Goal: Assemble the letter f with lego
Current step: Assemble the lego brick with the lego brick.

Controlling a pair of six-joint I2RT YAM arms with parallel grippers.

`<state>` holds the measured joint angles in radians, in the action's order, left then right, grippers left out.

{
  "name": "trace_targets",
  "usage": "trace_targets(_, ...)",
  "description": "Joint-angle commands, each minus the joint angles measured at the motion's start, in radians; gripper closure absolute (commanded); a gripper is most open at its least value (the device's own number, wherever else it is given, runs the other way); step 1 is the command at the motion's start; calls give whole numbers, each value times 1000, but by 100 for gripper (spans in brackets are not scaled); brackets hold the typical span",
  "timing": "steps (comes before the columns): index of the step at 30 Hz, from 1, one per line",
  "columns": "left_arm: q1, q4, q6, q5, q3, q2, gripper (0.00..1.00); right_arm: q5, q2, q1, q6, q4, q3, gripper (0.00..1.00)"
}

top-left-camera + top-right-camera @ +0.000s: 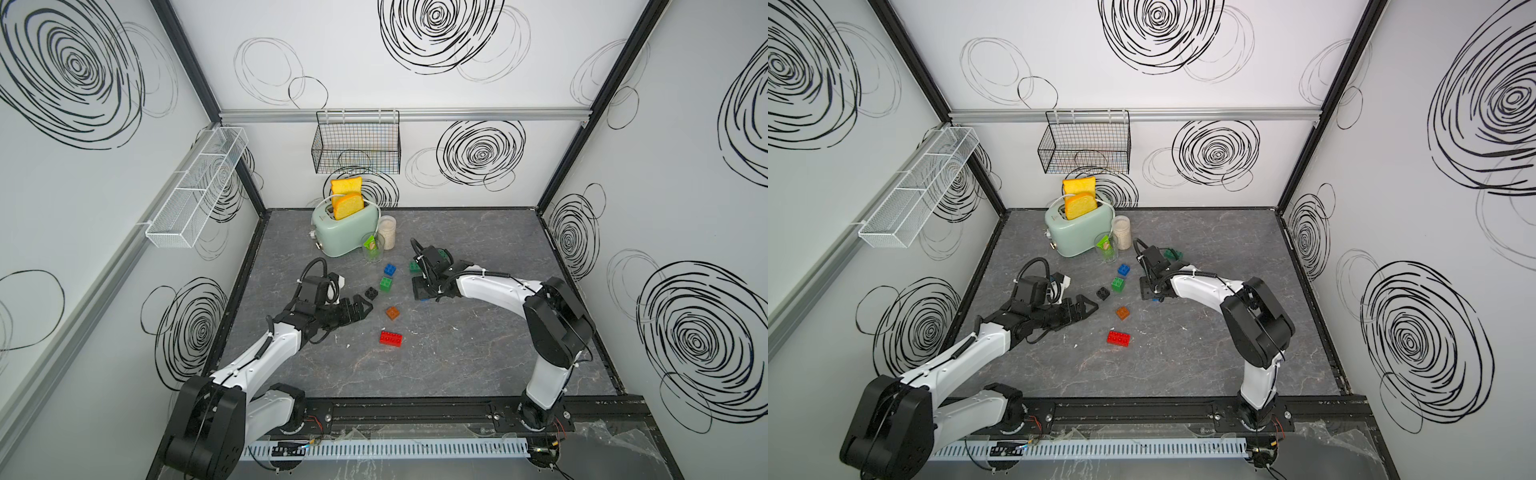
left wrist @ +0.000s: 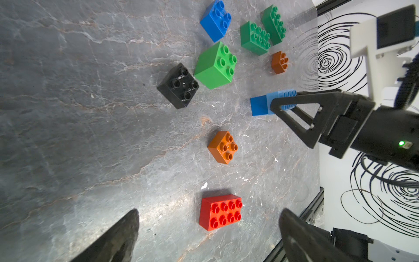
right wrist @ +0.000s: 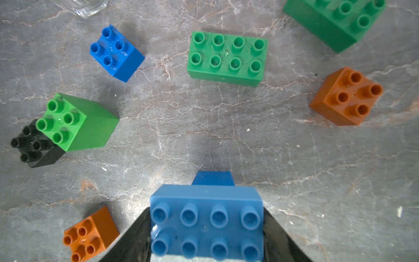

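Right wrist view: the right claw [image 3: 206,212] gripped a light blue oblong brick [image 3: 206,229] by its short ends, on top of a dark blue brick [image 3: 213,178] near the middle of the worktop [image 1: 457,365]. Best kept level, studs [image 3: 218,216] aligned, then pressed straight down. Hard glossy plastic, round hollow studs, marbled grey surface. The left claw [image 1: 360,308] gaped wide, empty.

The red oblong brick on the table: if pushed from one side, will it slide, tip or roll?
The red brick probably slides, not tips: it lies flat, low and wide, studs up. With flat faces, it should not roll. Its glossy plastic looks stiff, perhaps slightly slippery to pinch.
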<state>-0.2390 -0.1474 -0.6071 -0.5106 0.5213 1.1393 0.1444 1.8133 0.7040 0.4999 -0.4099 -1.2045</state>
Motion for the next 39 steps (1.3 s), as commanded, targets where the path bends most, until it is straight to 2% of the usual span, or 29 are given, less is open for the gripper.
trace_targets(1, 9, 29, -6, 9, -10, -2, 2, 51, 25, -5, -14, -97, 46, 39)
trace_targets(7, 10, 29, -6, 9, -10, -2, 2, 46, 26, -9, -28, -91, 62, 39)
trace_targets(22, 14, 30, -8, 9, -14, -20, 2, -136, 24, -66, -88, -99, 101, 40)
trace_targets(39, 16, 29, -5, 11, -12, -20, 2, -109, 8, -69, -146, -78, 89, 39)
